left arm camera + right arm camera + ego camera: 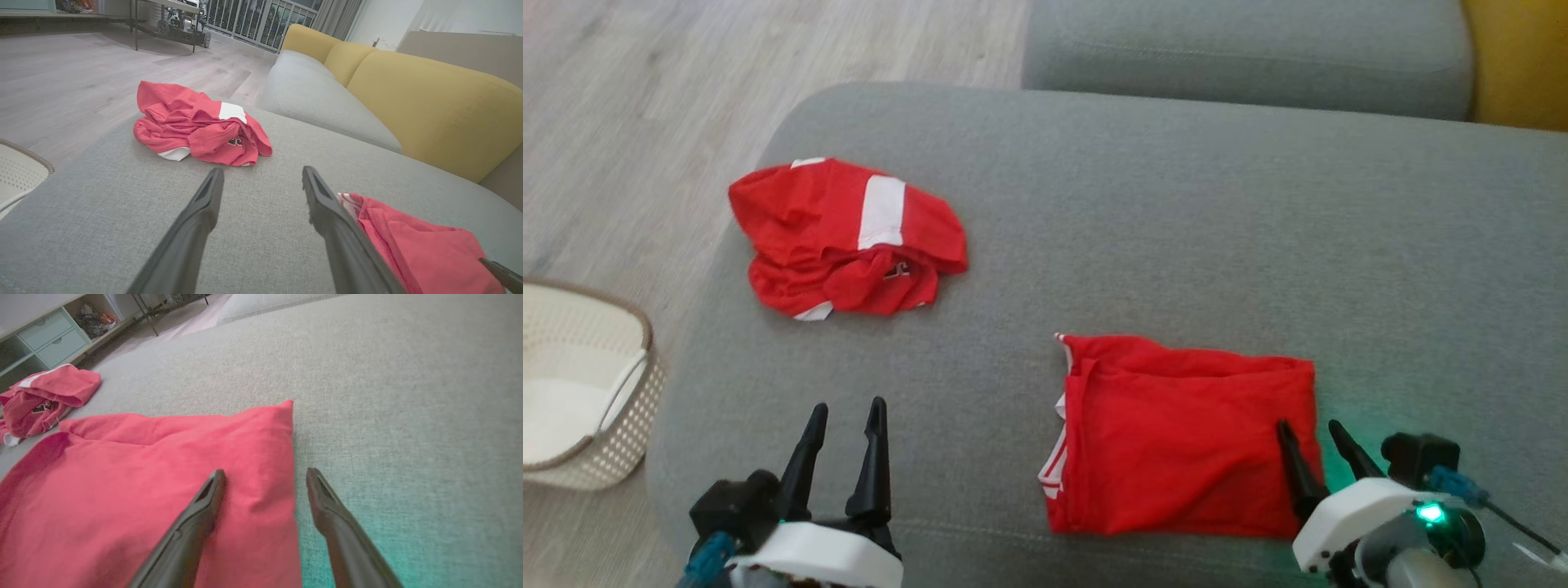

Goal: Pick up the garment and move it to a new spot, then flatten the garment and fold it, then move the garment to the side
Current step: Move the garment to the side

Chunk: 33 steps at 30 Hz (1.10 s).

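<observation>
We see the folded red garment (1184, 441) lying flat as a rough rectangle near the front edge of the grey sofa cushion (1176, 204), toward its right side. A crumpled red garment (841, 237) with white bands sits well apart, near the far left corner. Our right fingers (1298, 469) rise from the front edge, spread wide and leaning left, one over the folded garment's right edge and one over bare cushion, holding nothing. Our left fingers (874, 465) stand wide and empty over the front left of the cushion, pointing toward the crumpled garment, with a white basket (621, 449) on the floor past the left edge.
</observation>
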{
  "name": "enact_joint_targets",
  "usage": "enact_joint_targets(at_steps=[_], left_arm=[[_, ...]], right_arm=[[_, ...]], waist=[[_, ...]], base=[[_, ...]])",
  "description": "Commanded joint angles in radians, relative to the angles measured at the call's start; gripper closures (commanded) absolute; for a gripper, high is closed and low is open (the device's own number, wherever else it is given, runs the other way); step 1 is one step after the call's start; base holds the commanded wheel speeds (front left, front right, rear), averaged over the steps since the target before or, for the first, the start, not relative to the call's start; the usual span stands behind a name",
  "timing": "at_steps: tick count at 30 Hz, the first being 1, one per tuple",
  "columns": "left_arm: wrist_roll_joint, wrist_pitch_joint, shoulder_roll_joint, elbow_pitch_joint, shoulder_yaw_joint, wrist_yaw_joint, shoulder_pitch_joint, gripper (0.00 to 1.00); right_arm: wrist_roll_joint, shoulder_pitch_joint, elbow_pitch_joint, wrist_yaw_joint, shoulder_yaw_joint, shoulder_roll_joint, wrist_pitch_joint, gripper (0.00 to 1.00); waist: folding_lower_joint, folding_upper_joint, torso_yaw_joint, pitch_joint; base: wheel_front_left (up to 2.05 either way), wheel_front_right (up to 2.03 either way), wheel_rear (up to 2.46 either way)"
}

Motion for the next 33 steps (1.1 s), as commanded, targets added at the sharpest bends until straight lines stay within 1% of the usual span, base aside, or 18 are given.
enact_joint_targets(at_steps=[1,5,8,10,12,17,19,23,27,30,33], left_arm=[[0.010,-0.012,-0.003,-0.028,0.038,-0.006,-0.057,0.00],[0.013,-0.012,-0.003,-0.027,0.039,-0.007,-0.057,0.00],[0.013,-0.012,-0.003,-0.026,0.037,-0.006,-0.061,0.00],[0.015,-0.012,-0.003,-0.025,0.035,-0.008,-0.066,0.00],[0.017,-0.012,-0.003,-0.025,0.035,-0.008,-0.067,0.00],[0.026,-0.012,-0.003,-0.029,0.040,-0.009,-0.061,0.00],[0.028,-0.012,-0.003,-0.033,0.043,-0.011,-0.058,0.00],[0.031,-0.012,-0.003,-0.044,0.046,-0.014,-0.052,0.00],[0.040,-0.012,-0.003,-0.056,0.042,-0.021,-0.061,0.00],[0.058,-0.012,-0.003,-0.067,0.028,-0.035,-0.098,0.00],[0.098,-0.012,-0.003,-0.063,0.012,-0.057,-0.152,0.00]], right_arm=[[0.000,-0.047,0.013,0.000,0.009,-0.008,-0.003,0.00],[0.013,-0.076,0.099,0.000,0.005,-0.008,-0.009,0.00],[0.024,-0.095,0.147,0.000,0.027,-0.008,-0.019,0.00],[0.032,-0.106,0.170,0.000,0.055,-0.008,-0.025,1.00],[0.017,-0.117,0.188,0.000,0.075,-0.008,-0.030,1.00],[-0.037,-0.141,0.194,0.000,0.071,-0.008,-0.038,1.00],[-0.100,-0.156,0.178,0.000,0.073,-0.008,-0.040,1.00],[-0.178,-0.194,0.128,0.000,0.087,-0.008,-0.037,1.00],[-0.292,-0.253,0.083,0.000,0.090,-0.012,0.007,1.00],[-0.338,-0.312,0.054,0.000,0.124,-0.042,0.045,1.00],[-0.352,-0.385,0.039,0.000,0.195,-0.098,0.077,1.00]], waist=[[0.0000,0.0000,0.014,0.011],[0.0000,0.0000,0.024,0.012],[0.0000,0.0000,0.027,0.013],[0.0000,0.0000,0.026,0.012],[0.0000,0.0000,0.020,0.007],[0.0000,0.0000,0.002,-0.008],[0.0000,0.0000,-0.013,-0.013],[0.0000,0.0000,-0.056,-0.015],[0.0000,0.0000,-0.114,0.012],[0.0000,0.0000,-0.159,0.056],[0.0000,0.0000,-0.209,0.114]], base=[[0.00,0.00,0.00],[0.00,0.00,0.00],[0.00,0.00,0.00],[0.00,0.00,0.00],[0.00,0.00,0.00],[0.00,0.00,0.00],[0.00,0.00,0.00],[0.00,0.00,0.00],[0.00,0.00,0.00],[0.00,0.00,0.00],[0.00,0.00,0.00]])
